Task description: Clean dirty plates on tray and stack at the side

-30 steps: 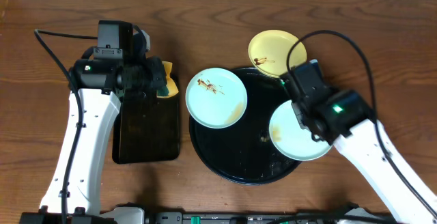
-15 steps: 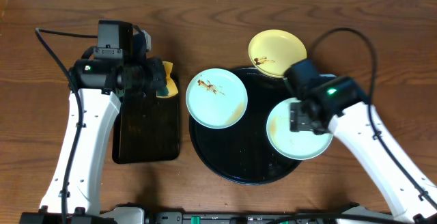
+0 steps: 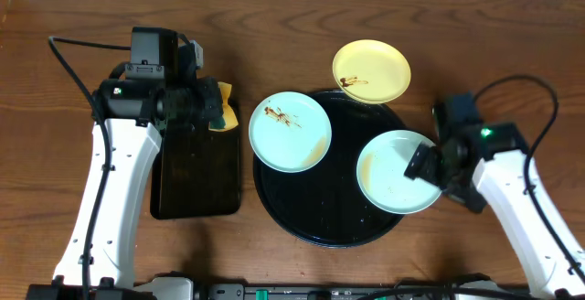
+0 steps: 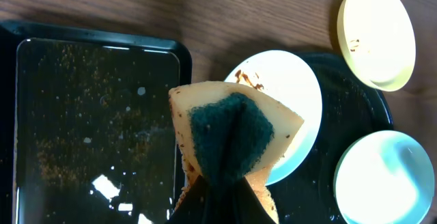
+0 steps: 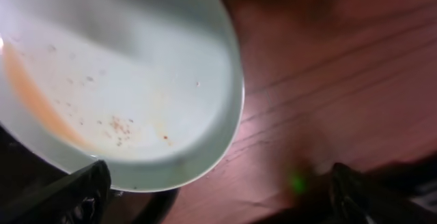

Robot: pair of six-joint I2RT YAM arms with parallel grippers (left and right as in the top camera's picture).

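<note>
Plates (image 3: 290,131) stay smeared: right gripper (image 3: 423,164), jaws now wide, is coming down to grasp the right-hand mint-blue plate (image 3: 393,174) at the tray (image 3: 302,219) edge (left gripper (image 3: 207,105) clamps the sponge (image 3: 225,110)), so wiping awaits.

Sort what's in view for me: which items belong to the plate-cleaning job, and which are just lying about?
Job: streaked mint plate; smeared mint plate; yellow plate; round black tray; sponge.
Lying about: rectangular black tray, no clear role shown.

The table (image 3: 292,7) is viewed from straight above, while one mint plate (image 5: 123,80) is shown close up from the right wrist and farther from the left.
</note>
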